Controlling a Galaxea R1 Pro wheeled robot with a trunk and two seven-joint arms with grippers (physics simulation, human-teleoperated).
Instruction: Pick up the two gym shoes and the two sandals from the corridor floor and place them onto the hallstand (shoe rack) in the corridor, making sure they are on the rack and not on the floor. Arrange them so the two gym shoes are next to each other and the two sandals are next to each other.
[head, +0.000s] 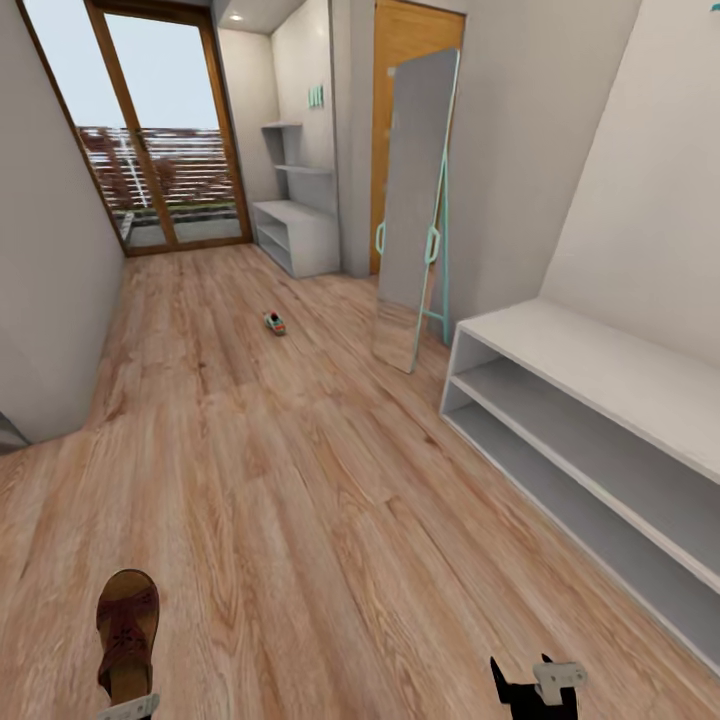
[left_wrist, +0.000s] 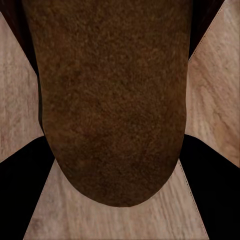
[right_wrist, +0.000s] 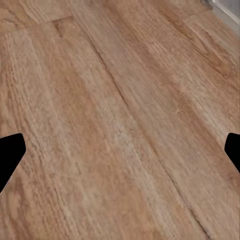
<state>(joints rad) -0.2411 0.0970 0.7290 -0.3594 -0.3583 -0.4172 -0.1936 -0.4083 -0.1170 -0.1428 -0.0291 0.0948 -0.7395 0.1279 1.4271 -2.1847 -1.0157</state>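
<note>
- Nearest, at the left, the left gripper (head: 128, 706) carries a brown sandal (head: 127, 630). Its jaws are closed on the sandal, heel end toward the robot, toe pointing away. In the left wrist view the sandal's dark sole (left_wrist: 112, 100) lies between the two black fingers (left_wrist: 20, 185), with floor showing at either side.
- The sandal looks light and fairly stiff in the sole, the strap softer. I judge the heel hold sound enough, though a flat sole pinched at one end could swing or slip if the arm moves sharply.
- Near right, the right gripper (head: 535, 685) hangs over the bare floor (head: 300, 500). Its jaws stand wide apart and hold nothing; the right wrist view has a black fingertip (right_wrist: 10, 152) at each edge and planks between.
- To the right, the rack (head: 600, 360) runs along the wall: a white bench top over two open shelves, all bare from here.
- Farther off, mid-floor, one gym shoe (head: 274, 323) lies alone, small at this range. It is probably bulkier than the sandal, with a soft upper; gripping across the heel collar or the sides seems best.
- To the right of it a mirror (head: 415, 200) stands by the right wall, and a second white unit (head: 300, 235) stands by the glass door (head: 165, 130).
</note>
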